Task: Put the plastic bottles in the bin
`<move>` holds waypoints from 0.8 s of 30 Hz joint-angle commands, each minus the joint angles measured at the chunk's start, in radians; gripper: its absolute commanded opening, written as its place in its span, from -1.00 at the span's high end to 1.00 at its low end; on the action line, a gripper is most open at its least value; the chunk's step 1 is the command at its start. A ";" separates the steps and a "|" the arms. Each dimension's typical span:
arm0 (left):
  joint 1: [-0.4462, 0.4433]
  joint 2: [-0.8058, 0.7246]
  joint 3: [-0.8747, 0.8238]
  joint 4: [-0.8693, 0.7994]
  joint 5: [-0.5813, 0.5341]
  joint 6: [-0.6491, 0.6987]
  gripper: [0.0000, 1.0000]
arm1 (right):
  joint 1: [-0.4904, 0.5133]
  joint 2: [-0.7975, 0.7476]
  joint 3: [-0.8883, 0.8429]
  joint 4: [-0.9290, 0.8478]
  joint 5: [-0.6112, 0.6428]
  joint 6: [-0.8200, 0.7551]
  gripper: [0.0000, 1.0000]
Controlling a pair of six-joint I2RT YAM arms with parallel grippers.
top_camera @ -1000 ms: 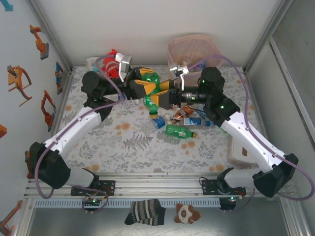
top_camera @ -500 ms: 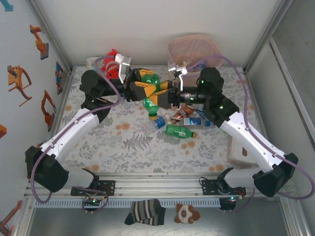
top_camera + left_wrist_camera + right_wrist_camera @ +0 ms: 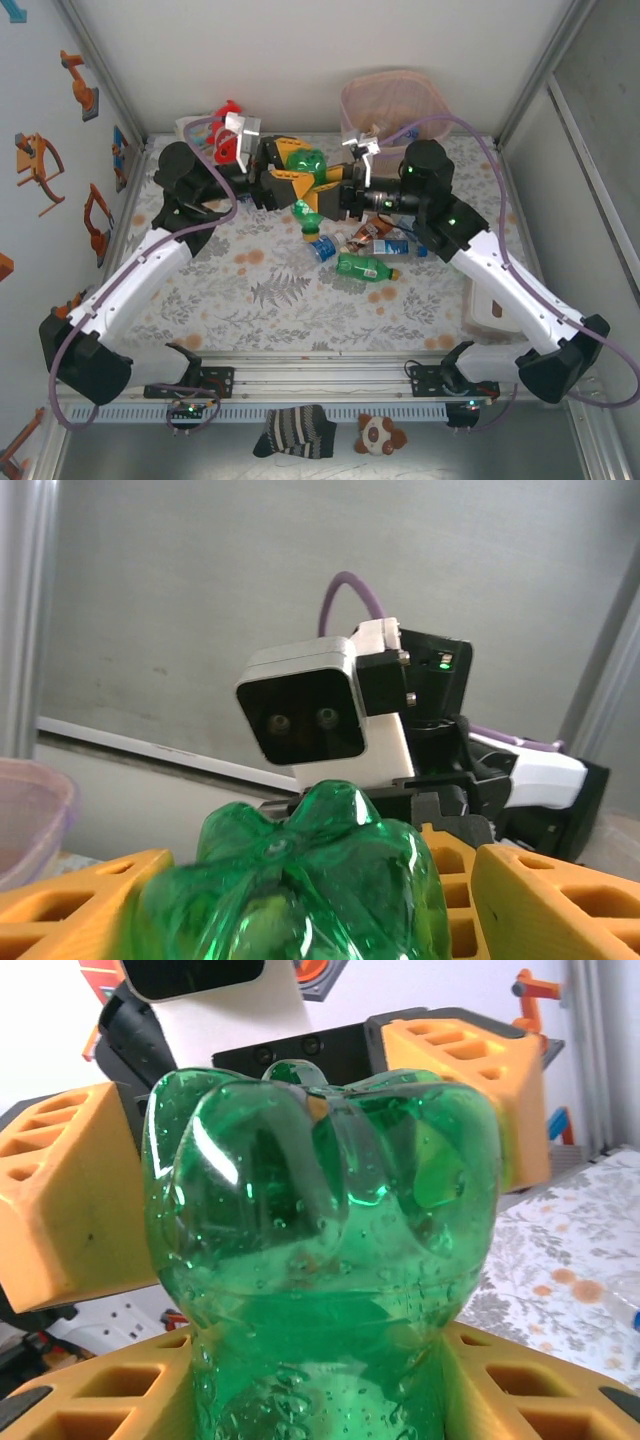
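Note:
A green plastic bottle (image 3: 312, 163) (image 3: 320, 1210) (image 3: 290, 880) hangs in the air between my two grippers, left of the bin (image 3: 392, 100). My right gripper (image 3: 325, 190) (image 3: 320, 1370) is shut on it, yellow fingers (image 3: 530, 1380) pressed against both sides. My left gripper (image 3: 298, 170) (image 3: 300, 910) is open around the bottle's far end, its fingers (image 3: 560, 900) standing off the plastic. Several more bottles lie on the table below: a blue-capped one (image 3: 322, 247), a green one (image 3: 362, 266), a brown one (image 3: 372, 230). The beige-pink bin stands at the back, its rim (image 3: 30, 800) in the left wrist view.
A red plush toy (image 3: 228, 125) lies at the back left behind my left arm. A white flat object (image 3: 490, 310) sits at the table's right edge. Walls close in on the left, back and right. A sock (image 3: 295, 430) lies past the near rail.
My left gripper has opened off the green bottle. My right gripper has closed on the bottle.

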 commanded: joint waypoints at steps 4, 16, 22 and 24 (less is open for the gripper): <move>0.000 -0.073 -0.022 -0.108 -0.112 0.126 -0.58 | -0.044 -0.028 0.073 -0.062 0.076 -0.089 0.03; 0.014 -0.149 -0.058 -0.237 -0.243 0.210 -0.62 | -0.252 0.096 0.337 -0.312 0.278 -0.160 0.05; 0.014 -0.179 -0.075 -0.269 -0.269 0.213 -0.61 | -0.352 0.251 0.523 -0.389 0.384 -0.144 0.09; 0.014 -0.190 -0.078 -0.288 -0.275 0.216 -0.60 | -0.375 0.307 0.589 -0.407 0.402 -0.156 0.09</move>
